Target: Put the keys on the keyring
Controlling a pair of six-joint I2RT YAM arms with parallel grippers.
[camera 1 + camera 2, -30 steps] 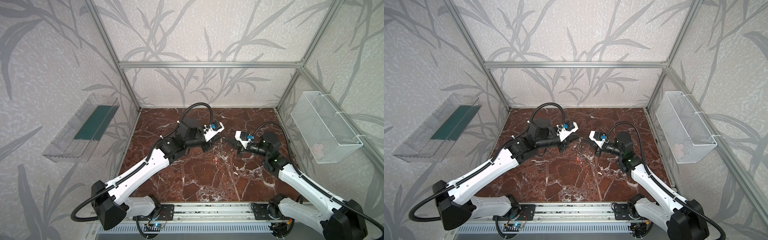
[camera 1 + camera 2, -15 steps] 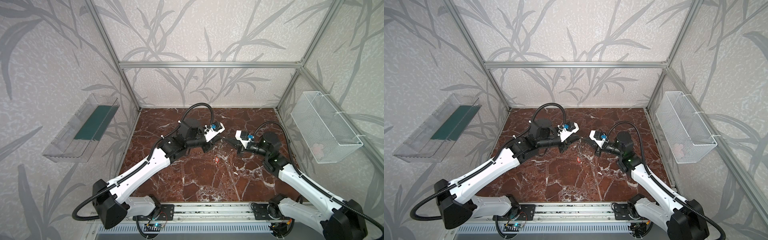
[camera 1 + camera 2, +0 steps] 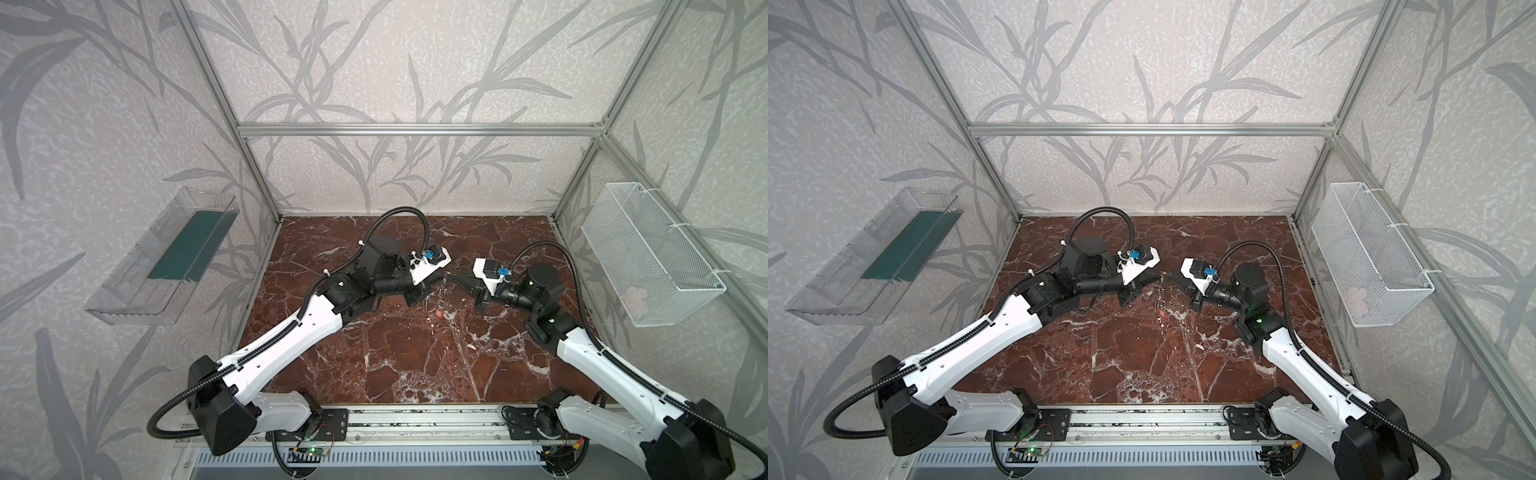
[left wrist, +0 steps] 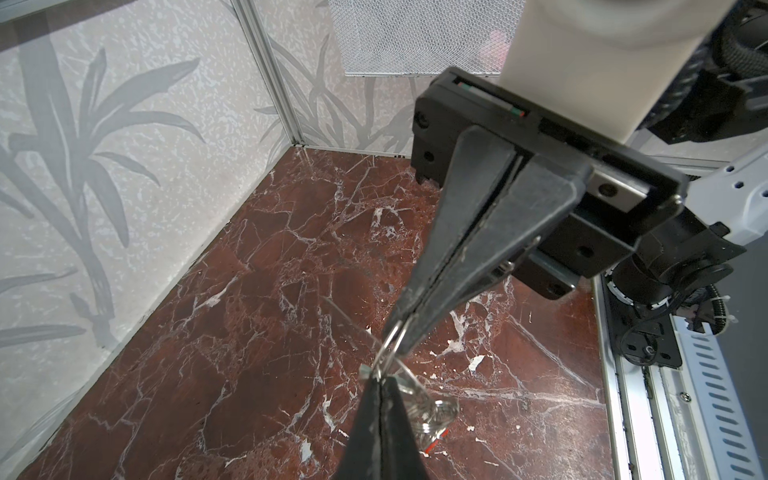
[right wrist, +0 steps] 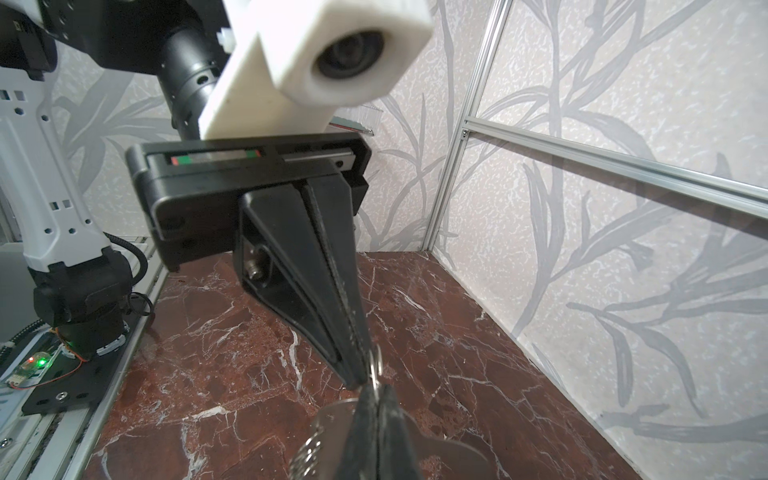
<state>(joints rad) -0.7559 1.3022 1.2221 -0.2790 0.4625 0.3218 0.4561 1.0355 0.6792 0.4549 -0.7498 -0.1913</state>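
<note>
Left gripper (image 3: 439,278) has closed since a second ago; I see it and the right gripper (image 3: 454,279) both pinching the small ring (image 4: 388,347) in midair, keyring (image 5: 457,453) hanging at my right tips, its red-edged fob dangling below

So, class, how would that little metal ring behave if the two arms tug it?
The ring looks like thin wire, so probably springy, not rigid. It is shiny and smooth, so it may slip from the fingers.
</note>
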